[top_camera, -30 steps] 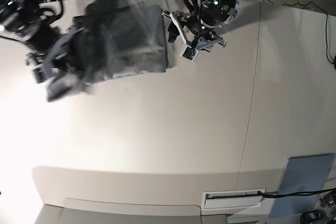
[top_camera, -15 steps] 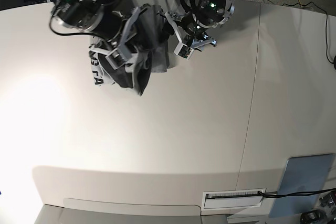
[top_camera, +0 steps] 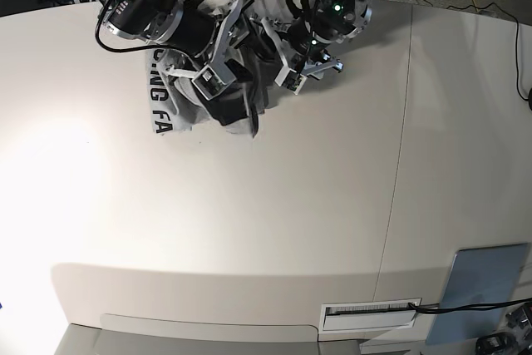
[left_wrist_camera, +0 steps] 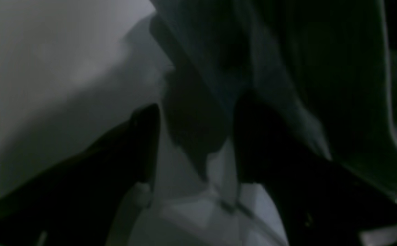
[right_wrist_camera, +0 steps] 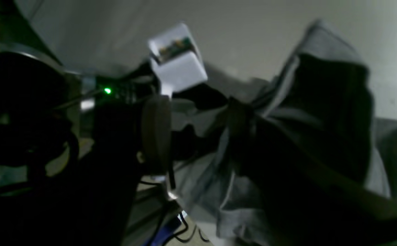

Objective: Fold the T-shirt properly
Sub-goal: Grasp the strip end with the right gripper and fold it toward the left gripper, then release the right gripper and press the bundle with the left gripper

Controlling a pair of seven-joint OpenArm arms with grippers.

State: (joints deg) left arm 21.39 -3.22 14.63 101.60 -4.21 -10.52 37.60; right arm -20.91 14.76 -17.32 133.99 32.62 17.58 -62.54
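Observation:
The grey T-shirt (top_camera: 179,101) lies bunched at the table's far edge, with black lettering showing on its left part. My right gripper (top_camera: 224,91) is part open and has let go of a fold of the T-shirt over the rest of the cloth. In the right wrist view the cloth (right_wrist_camera: 301,112) is bunched at my right gripper (right_wrist_camera: 198,136). My left gripper (top_camera: 279,57) is at the shirt's right edge. In the left wrist view my left gripper (left_wrist_camera: 195,153) has its jaws apart, and bare table with a shadow shows between them.
A blue-grey flat panel (top_camera: 486,284) lies at the near right corner beside a white slotted plate (top_camera: 370,313). A seam (top_camera: 399,164) runs down the table. Cables lie beyond the far edge. The two arms are close together over the shirt.
My right arm has swung from the far left to the right, carrying a shirt fold over the rest towards the left arm. Lettering now shows. The left gripper has barely moved.

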